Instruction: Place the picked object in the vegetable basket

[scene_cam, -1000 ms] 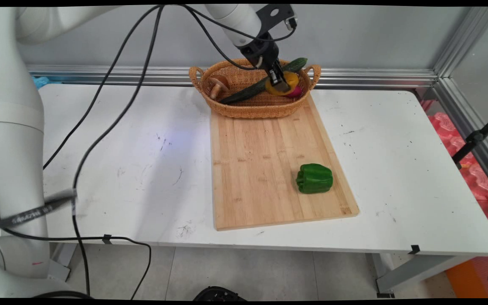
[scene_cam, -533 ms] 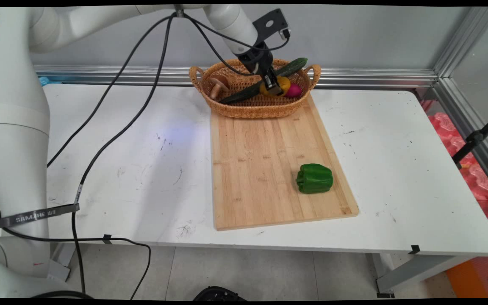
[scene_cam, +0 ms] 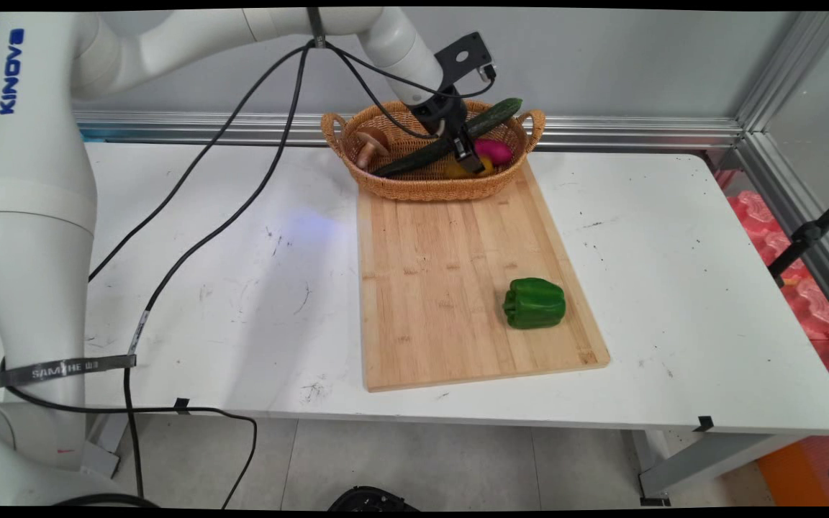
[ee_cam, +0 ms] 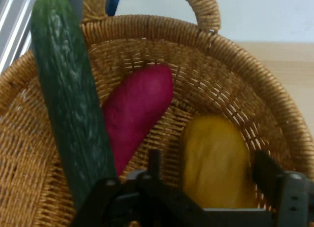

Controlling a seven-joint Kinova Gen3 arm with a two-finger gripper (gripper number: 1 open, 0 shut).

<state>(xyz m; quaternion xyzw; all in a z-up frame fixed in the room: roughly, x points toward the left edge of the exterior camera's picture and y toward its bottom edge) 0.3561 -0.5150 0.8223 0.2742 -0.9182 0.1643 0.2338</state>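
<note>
the pincer (ee_cam: pixel 208 175) stands spread wide inside the wicker basket (scene_cam: pixel 414 185), a finger on each side of the yellow fruit (ee_cam: pixel 216 161), not gripping it. a magenta vegetable (ee_cam: pixel 135 112) and cucumber (ee_cam: pixel 68 99) lie beside. green pepper (scene_cam: pixel 534 303) rests apart on the cutting board (scene_cam: pixel 443 288), on the worktop (scene_cam: pixel 673 288).

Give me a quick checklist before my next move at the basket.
1. Gripper open: ok, its fingers flank the yellow vegetable.
2. Yellow vegetable lying in the basket: ok.
3. Fingers free of the yellow vegetable: cannot tell.
4. Cucumber clear of the gripper's linkage: cannot tell, it runs close beside it.
5. Green pepper apart on the cutting board: ok.
</note>
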